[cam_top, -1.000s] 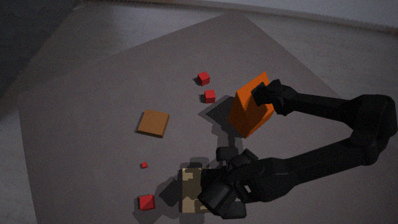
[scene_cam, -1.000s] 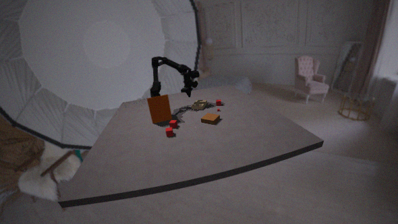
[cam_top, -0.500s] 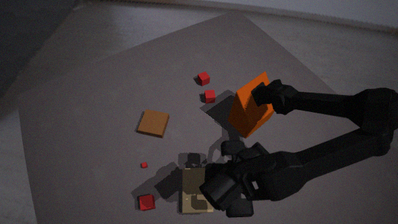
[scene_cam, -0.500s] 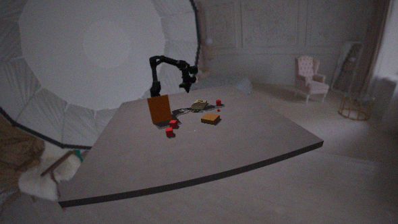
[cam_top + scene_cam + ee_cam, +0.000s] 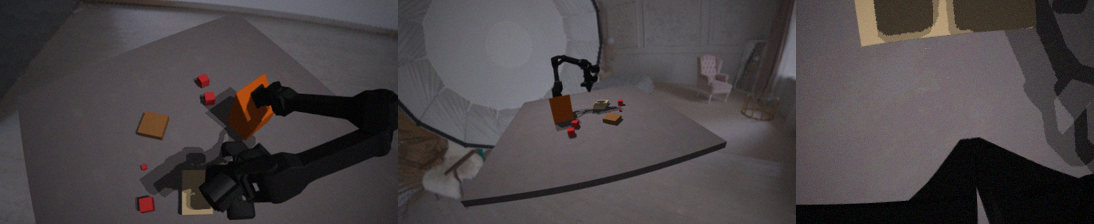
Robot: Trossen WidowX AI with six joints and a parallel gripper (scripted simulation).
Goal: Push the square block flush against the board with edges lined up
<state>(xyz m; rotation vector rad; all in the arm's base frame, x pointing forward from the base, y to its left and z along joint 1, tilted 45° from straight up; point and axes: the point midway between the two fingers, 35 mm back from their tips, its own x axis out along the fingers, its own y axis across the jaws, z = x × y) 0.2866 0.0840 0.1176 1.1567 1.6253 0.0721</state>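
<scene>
The square block (image 5: 153, 125) (image 5: 612, 119) is brown-orange and lies flat. The board (image 5: 185, 206) (image 5: 600, 106) is cream and lies flat, apart from the block; its near part shows at the top of the wrist view (image 5: 867, 27). In the top view the arm covers the board's right part and shadow falls over much of it. My gripper (image 5: 589, 90) (image 5: 970, 148) is shut and empty, pointing down above the table close to the board, touching neither part. Its fingertips are hidden in the top view.
An upright orange box (image 5: 239, 125) (image 5: 561, 109) stands near the arm. Two red cubes (image 5: 203, 81) (image 5: 209, 98) are beside it. A tiny red cube (image 5: 144, 166) (image 5: 620, 110) and a larger red cube (image 5: 146, 204) (image 5: 620, 102) lie left of the board in the top view.
</scene>
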